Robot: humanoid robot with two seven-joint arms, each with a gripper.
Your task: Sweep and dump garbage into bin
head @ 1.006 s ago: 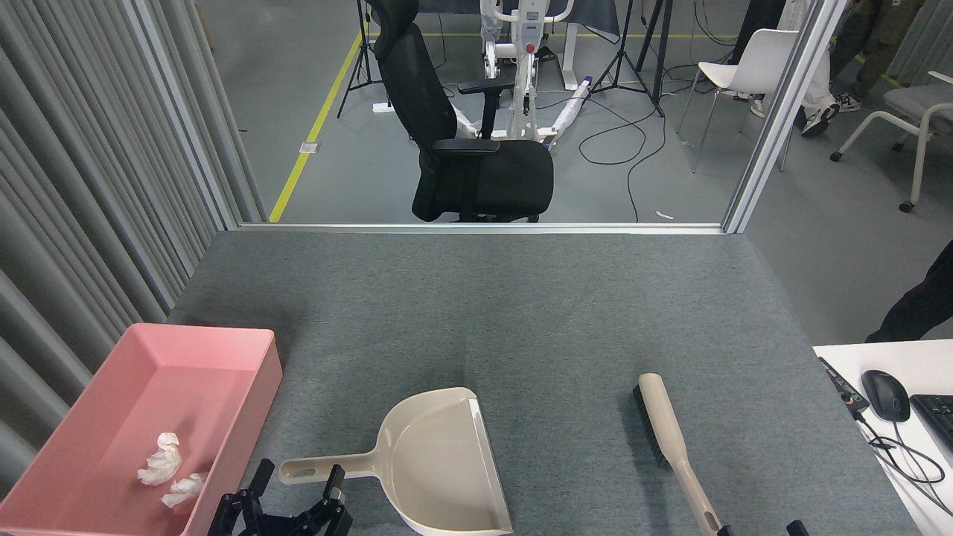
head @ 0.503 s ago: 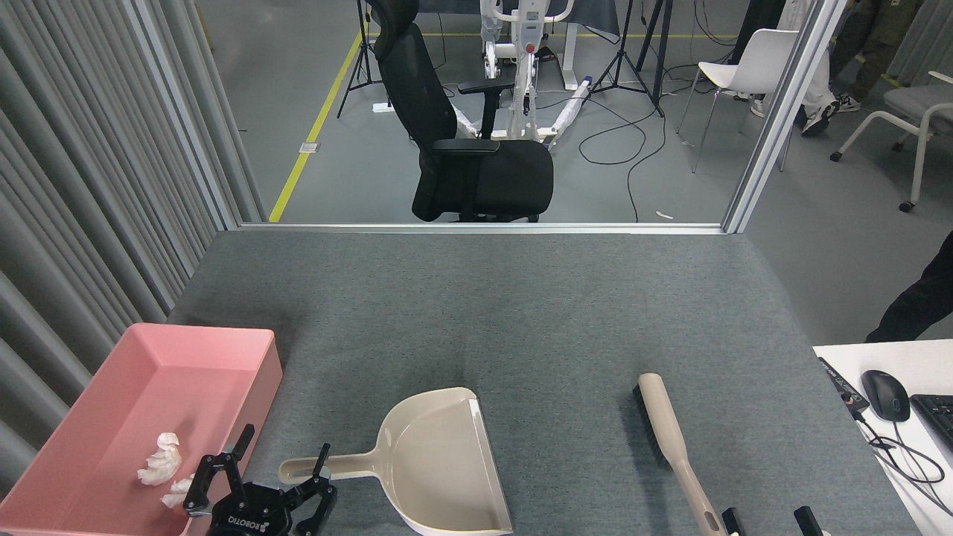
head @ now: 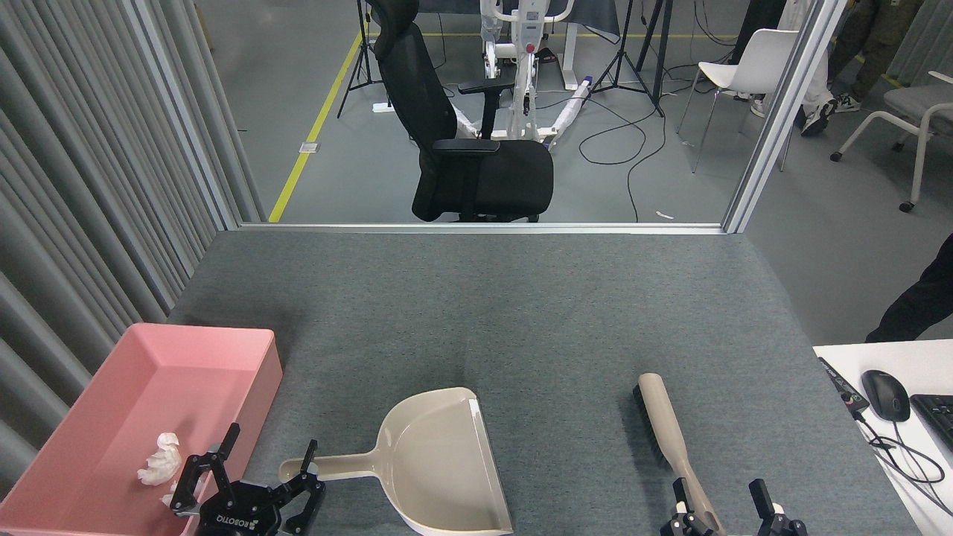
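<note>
Since a moment ago our left gripper point(head: 268, 458) has drifted left of the dustpan point(head: 439, 465), fingers spread; our right gripper point(head: 721, 500) has risen, open, above the brush point(head: 670, 439) handle. Both paper wads point(head: 160, 463) lie in the pink bin point(head: 246, 387), left of the dustpan.

Left claw point(head: 268, 455) shifted left; right claw point(head: 721, 497) rose above the brush point(head: 674, 439) handle.

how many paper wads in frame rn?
2. Both sit in the pink bin, near its front right corner: one wad in plain view, the second wad just right of it, mostly hidden behind the left claw. None on the table or in the dustpan.
</note>
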